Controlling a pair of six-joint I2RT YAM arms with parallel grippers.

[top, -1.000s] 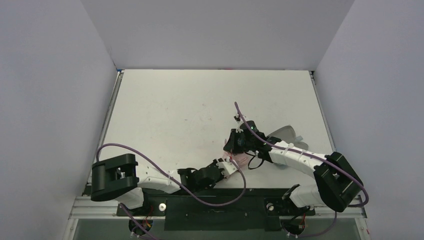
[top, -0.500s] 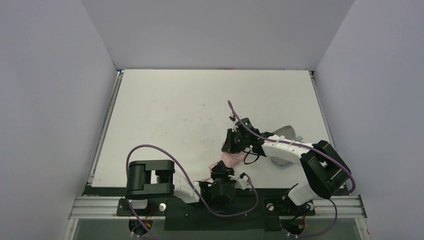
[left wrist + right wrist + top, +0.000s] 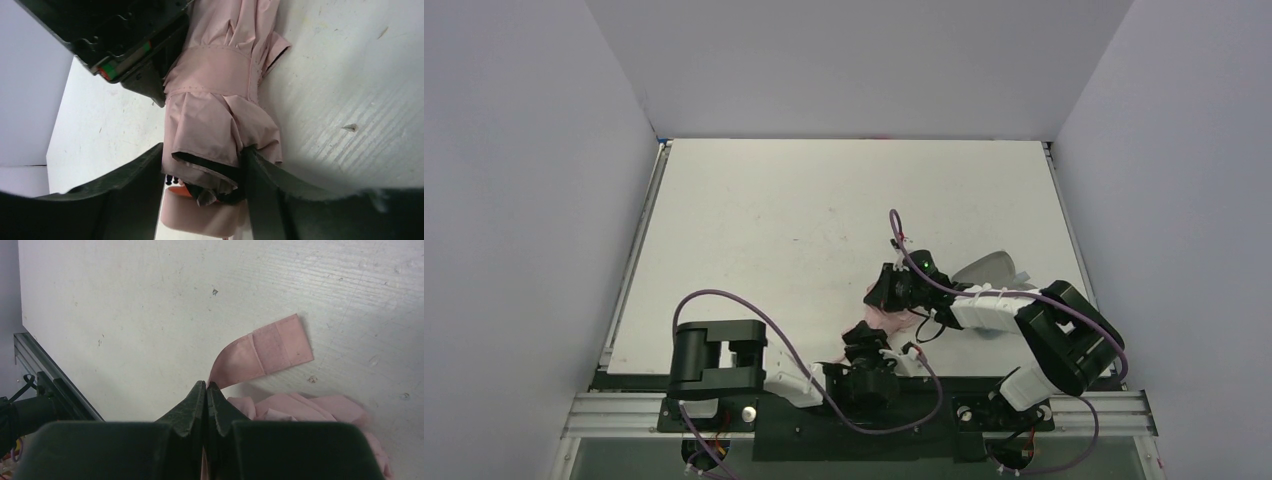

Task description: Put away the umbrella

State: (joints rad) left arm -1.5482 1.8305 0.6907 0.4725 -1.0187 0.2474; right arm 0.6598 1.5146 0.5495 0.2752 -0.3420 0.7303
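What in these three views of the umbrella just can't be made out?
Left wrist view: the umbrella runs off the top edge, its end between the left fingers; whether they squeeze it is unclear.
Right wrist view: the shut right fingers hide where they pinch the strap.
Top view: the arms cover most of the umbrella and half of a grey thing, too small to identify.

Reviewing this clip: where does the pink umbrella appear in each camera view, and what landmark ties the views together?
Top external: the umbrella is a small pink patch at lower centre, between the two arms' grippers.
Left wrist: the umbrella fills the centre, its end between the left gripper fingers.
Right wrist: its strap lies centre right, pinched by the shut right gripper; canopy folds at bottom right.
Shared landmark: the white table.
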